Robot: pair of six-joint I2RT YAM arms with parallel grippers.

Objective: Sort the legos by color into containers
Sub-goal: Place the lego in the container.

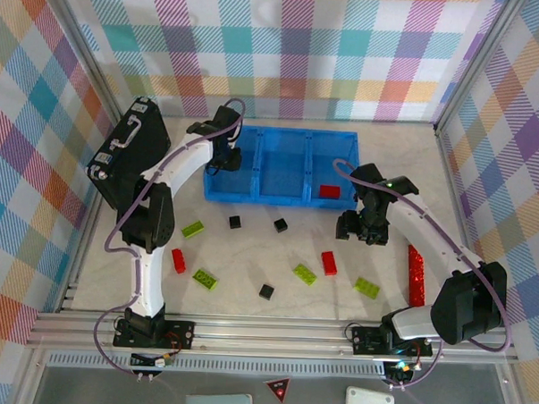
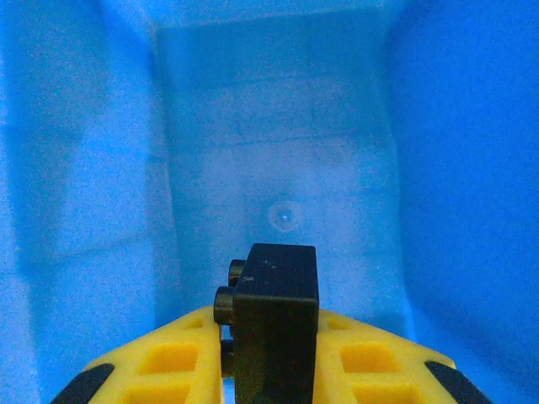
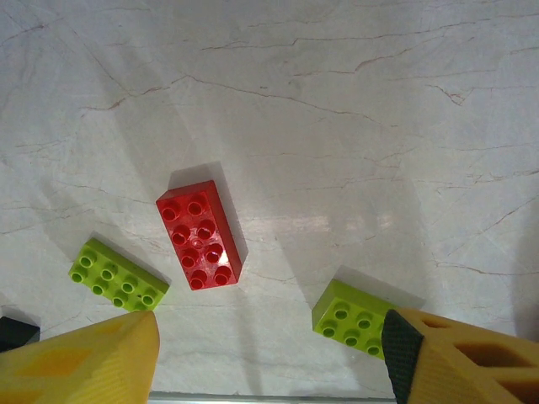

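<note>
Left end effector [image 2: 274, 358]: clamped shut on a black cube [image 2: 274, 316], pinched by its sides with the studs turned left, probably for a flat drop on release. Directly below and ahead, the bare blue floor of the tray's [image 1: 282, 129] left compartment, with nothing there to strike. Blue walls close on both flanks and ahead, so little sideways room; safest exit probably straight up. Judged as the release step for this cube, with black assigned to the left compartment. Two compartments to the right of this end effector, one red brick [image 1: 328, 191] lying in the end cell. Middle cell bare, presumably kept for green.

Right end effector [image 3: 269, 362]: spread open, gripping nothing, poised above the worktop [image 3: 379, 101]. Just ahead between its fingers, a loose red brick [image 3: 200, 236], flat, studs up, skewed to the finger line. A wrist turn probably needed to take it across the narrow sides. Near the left finger, a lime-green brick [image 3: 118, 276]; just beside the right finger, another green brick [image 3: 352, 320], at some risk of a nudge on the way down. Past the loose red brick, open marbled worktop with ample room for a lift. Tray's right end near this end effector in the overhead view, so a short carry.
</note>
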